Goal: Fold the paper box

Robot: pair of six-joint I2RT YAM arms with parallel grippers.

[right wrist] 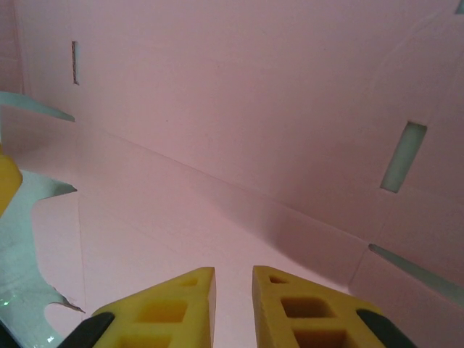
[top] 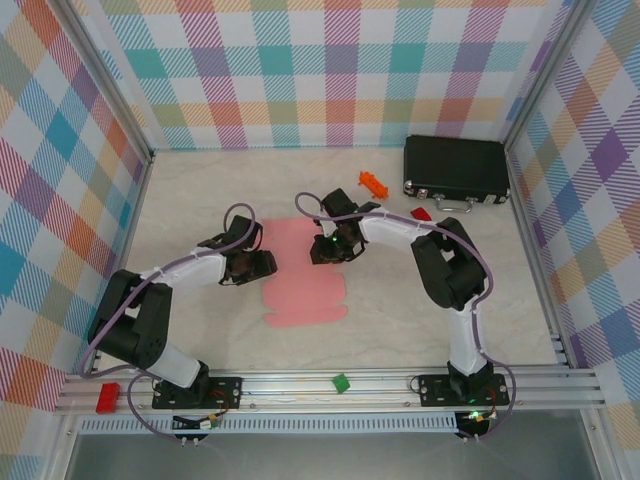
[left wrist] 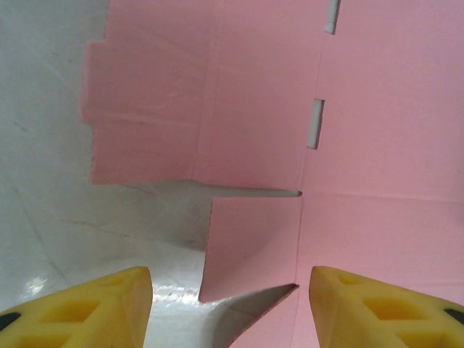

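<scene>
Left end effector (left wrist: pixel 232 313): the yellow fingers (left wrist: pixel 94 308) stand well apart, nothing gripped, low over the left edge of the paper box (left wrist: pixel 254 109).
Right end effector (right wrist: pixel 233 304): the fingers (right wrist: pixel 170 308) are drawn close with a thin gap; I cannot tell whether they pinch the card.
Paper box from above (top: pixel 305 290): a flat pink sheet in the middle of the surface (top: pixel 400 310), between the left end effector (top: pixel 265 264) and the right end effector (top: pixel 325 250).
Left wrist detail: a small flap (left wrist: pixel 250 243) lifts off the surface and casts a shadow; two narrow slots (left wrist: pixel 314 123) sit along a crease.
Right wrist detail: a panel (right wrist: pixel 254 94) rises at a fold, with a slot (right wrist: pixel 402 156) cut through it.
Around: a black case (top: pixel 455 168) at the far right, an orange piece (top: pixel 372 183) and a red piece (top: pixel 421 213) near it, well apart from the sheet.
In the way: the right arm (top: pixel 400 228) covers the sheet's upper right corner.
</scene>
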